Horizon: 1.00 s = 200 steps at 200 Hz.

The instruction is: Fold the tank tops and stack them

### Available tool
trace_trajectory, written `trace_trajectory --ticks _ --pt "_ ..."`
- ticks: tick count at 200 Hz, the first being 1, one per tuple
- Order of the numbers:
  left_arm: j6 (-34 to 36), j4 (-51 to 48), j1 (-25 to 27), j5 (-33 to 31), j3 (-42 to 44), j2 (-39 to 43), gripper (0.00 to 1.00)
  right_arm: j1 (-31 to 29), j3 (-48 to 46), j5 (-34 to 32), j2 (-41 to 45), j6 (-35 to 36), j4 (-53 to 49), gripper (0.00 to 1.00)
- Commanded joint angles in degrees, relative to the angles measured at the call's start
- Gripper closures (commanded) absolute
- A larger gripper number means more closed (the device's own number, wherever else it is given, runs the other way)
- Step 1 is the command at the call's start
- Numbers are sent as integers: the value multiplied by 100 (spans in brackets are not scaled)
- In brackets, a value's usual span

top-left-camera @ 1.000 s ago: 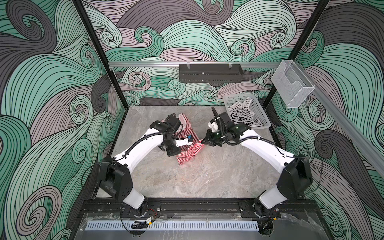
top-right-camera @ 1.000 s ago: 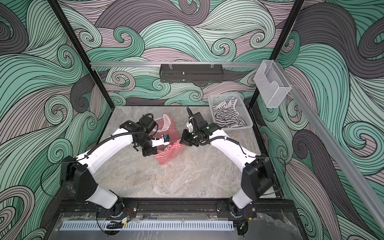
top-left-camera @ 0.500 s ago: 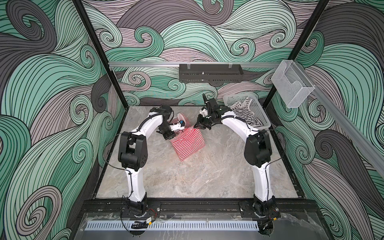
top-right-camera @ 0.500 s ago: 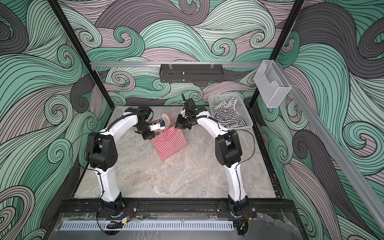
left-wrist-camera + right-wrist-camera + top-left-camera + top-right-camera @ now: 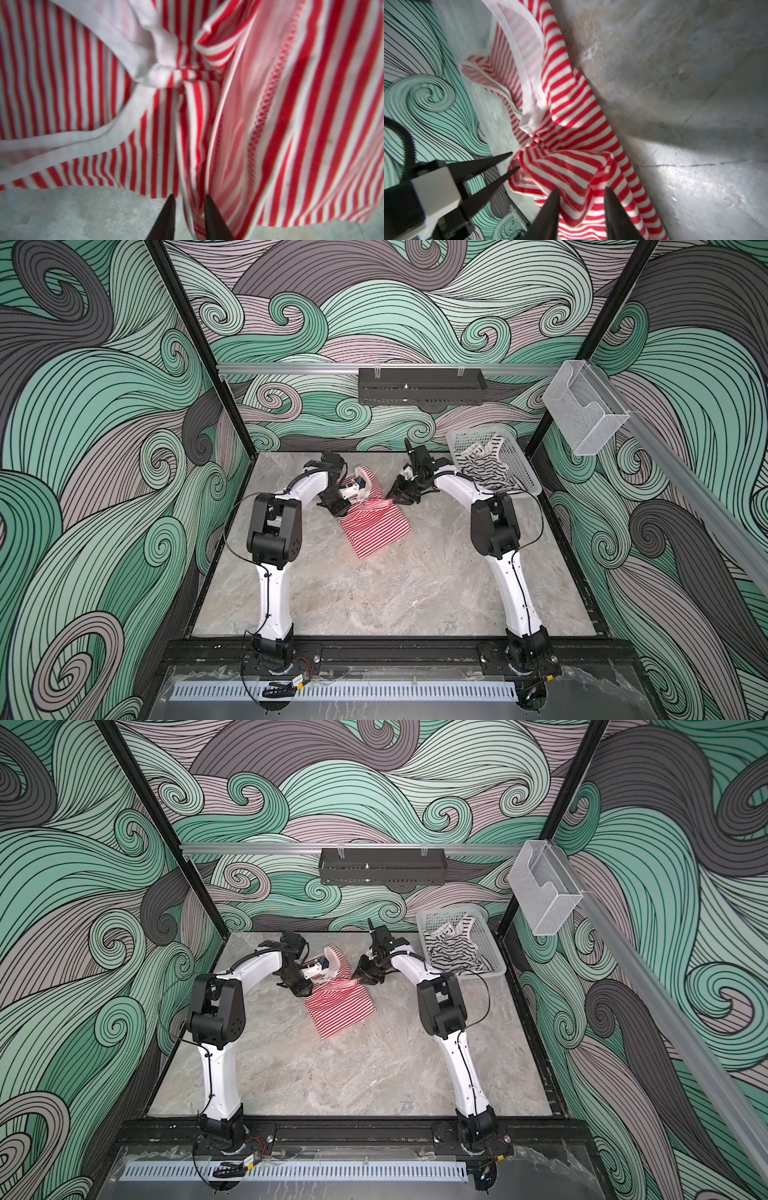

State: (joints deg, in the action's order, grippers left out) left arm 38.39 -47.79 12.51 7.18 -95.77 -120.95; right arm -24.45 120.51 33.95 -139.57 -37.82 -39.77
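The left end effector [image 5: 369,498] reaches in over the far-middle counter [image 5: 374,597], low over the far end of the red-striped top [image 5: 376,531]. In its wrist view the fingertips [image 5: 169,205] stand a narrow gap apart with a hem fold running between them. Whether they pinch it cannot be told. White straps [image 5: 93,135] loop across the stripes just beyond.

In both top views the red-striped top lies between the two end effectors. Its folded body rests flat as a skewed rectangle with one corner pointing at the near edge. Its long axis runs roughly near to far, leaning a little left at the far end. The strap end is bunched on the counter beside and beyond the left end effector's tips.

The right end effector [image 5: 389,498] comes from the right to the far right corner of the folded body. In the right wrist view its fingers [image 5: 609,199] stand clearly apart, with rumpled striped cloth between and beyond them. The left end effector's tips [image 5: 513,160] sit at the same bunch.

At the far right corner stands the basket [image 5: 461,443]. The black-striped top [image 5: 486,472] lies crumpled inside it.
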Motion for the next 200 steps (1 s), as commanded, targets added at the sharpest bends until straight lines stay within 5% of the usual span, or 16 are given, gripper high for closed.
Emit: trace_trajectory --ticks 1,44,72,92,122,200 --pt "-565 746 -56 -266 342 495 65 36 -344 231 555 36 529 43" --pt "-812 676 -39 -36 936 1397 61 -1 -1920 123 1619 -257 1257 44" --pt "-700 472 5 578 1278 1692 63 -140 -2460 -32 1914 -263 1248 73" --pt "-649 513 53 827 1380 1564 69 -314 -2726 -186 2046 -208 1221 84" --pt "-719 70 136 765 838 892 83 -434 -3097 -260 2093 -245 1413 84" --pt "-1096 216 146 -275 -147 -297 81 -457 -3491 -586 1853 -193 1378 85"
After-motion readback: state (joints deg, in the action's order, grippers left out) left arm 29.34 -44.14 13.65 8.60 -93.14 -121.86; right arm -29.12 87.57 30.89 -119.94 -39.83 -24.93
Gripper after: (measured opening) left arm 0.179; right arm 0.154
